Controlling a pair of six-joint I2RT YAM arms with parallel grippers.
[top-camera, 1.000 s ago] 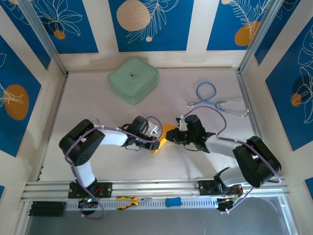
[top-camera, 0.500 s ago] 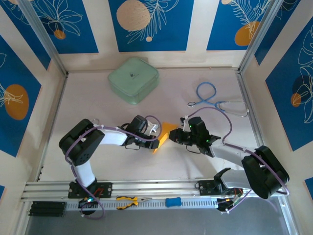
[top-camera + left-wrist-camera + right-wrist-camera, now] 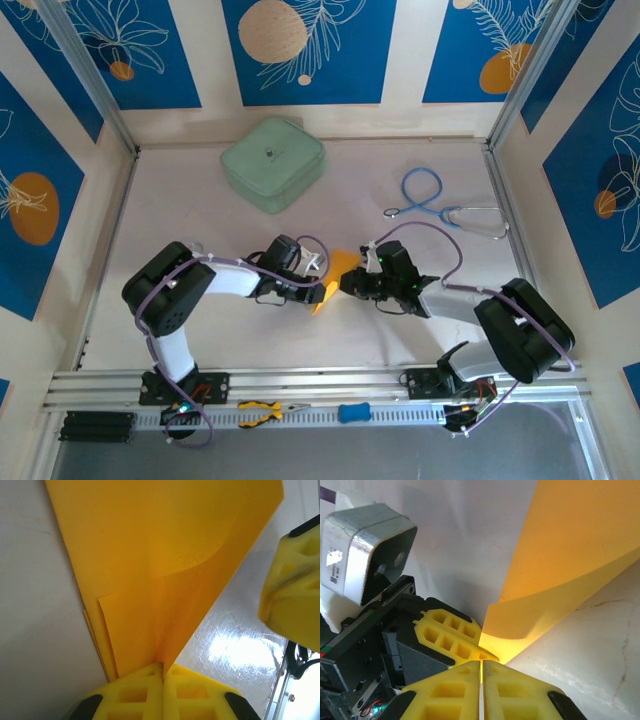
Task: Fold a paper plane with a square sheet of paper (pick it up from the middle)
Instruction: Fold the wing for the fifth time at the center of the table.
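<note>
Paper sheet point(image 3: 343, 262): orange-yellow, in the middle of the surface point(image 3: 200, 220) between the two arms, well apart from the mint-green case point(image 3: 272, 163) at the back. It is partly folded and lifted off the surface along one side.

Layers (left wrist view): at least two leaves are stacked at the near edge. An upper flap shows a soft curved bend, not a sharp crease.

Left pincer point(image 3: 162, 669): pads pressed together, pinching the sheet's narrow end in their seam. The paper fans out and away from that point.

Right pincer point(image 3: 481, 666): pads slightly apart. A curled flap runs down to its tips, just beside the left pincer's fingers point(image 3: 451, 630) (cannot tell whether the flap is truly nipped or only touching).

Step in hand: judged to be mid-fold, with one side anchored while a flap is brought over.

Progress: early to middle, as I read it. There is no slim dart shape and no clean lengthwise creases yet.

Next move calls for: the left pincer holding firm as anchor and the right carrying the flap across until the edges line up. The bend then needs pressing flat against the surface to set the crease.

Risk: thin paper may slip from the pinch or wrinkle where it curls. The two pincers sit very close and could knock each other.
</note>
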